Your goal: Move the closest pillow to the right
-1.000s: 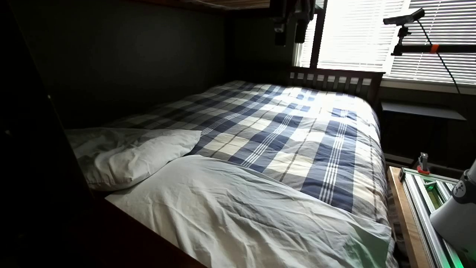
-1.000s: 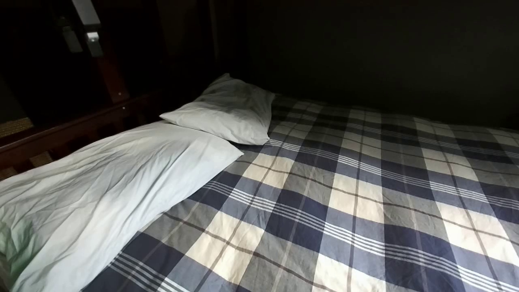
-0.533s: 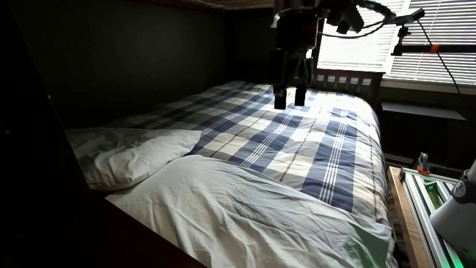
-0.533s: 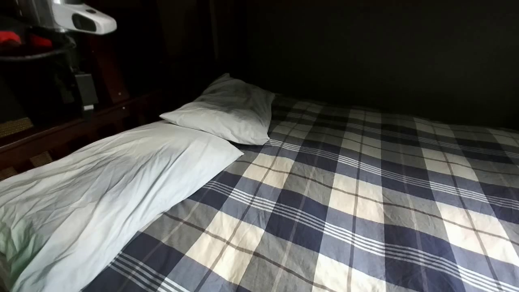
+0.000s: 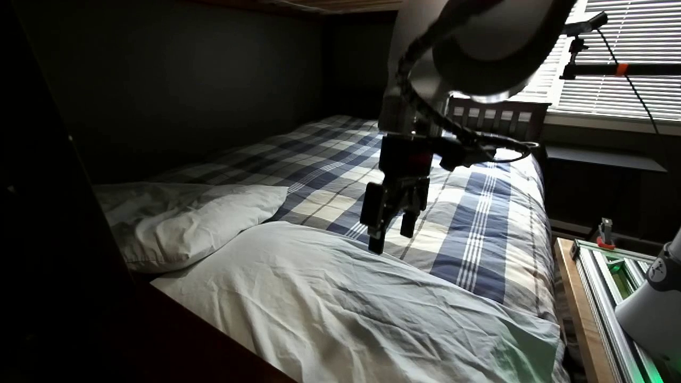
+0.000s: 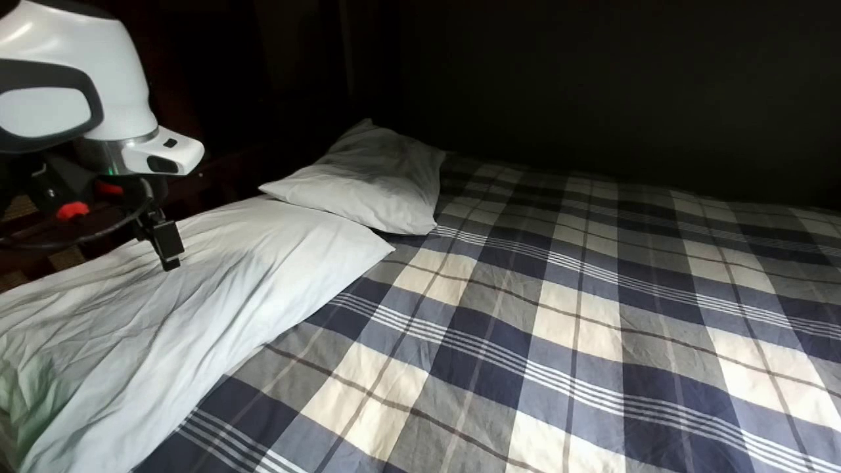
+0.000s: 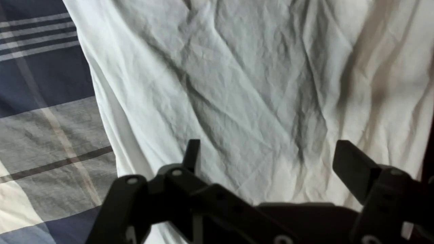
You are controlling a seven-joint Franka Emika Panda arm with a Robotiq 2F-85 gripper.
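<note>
The near pillow point(image 5: 340, 298) and the far pillow point(image 6: 374, 177) lie side by side at one end of the bed point(image 5: 536, 127), with the plaid blanket point(image 6: 558, 315) spread out past them. I guess they sit there because that is where heads go at night. The far pillow is over by the dark wall point(image 6: 624, 85). The near one lies closer to the robot base point(image 5: 652, 314), so I think it is the one I need to move, though I can't tell whose right is meant. Where they meet, I can't tell if one is a bit on top.

My hand point(image 7: 268, 149) points down, its fingers point(image 7: 354, 169) wide apart with nothing between them. I think I have it that way so it can drop and pinch a good fold.

The near pillow is right under the hand and fills most of the wrist view. Both fingertips are over white cloth, and the plaid blanket shows past one side. It looks like there is some air between, so I don't think we touch.
</note>
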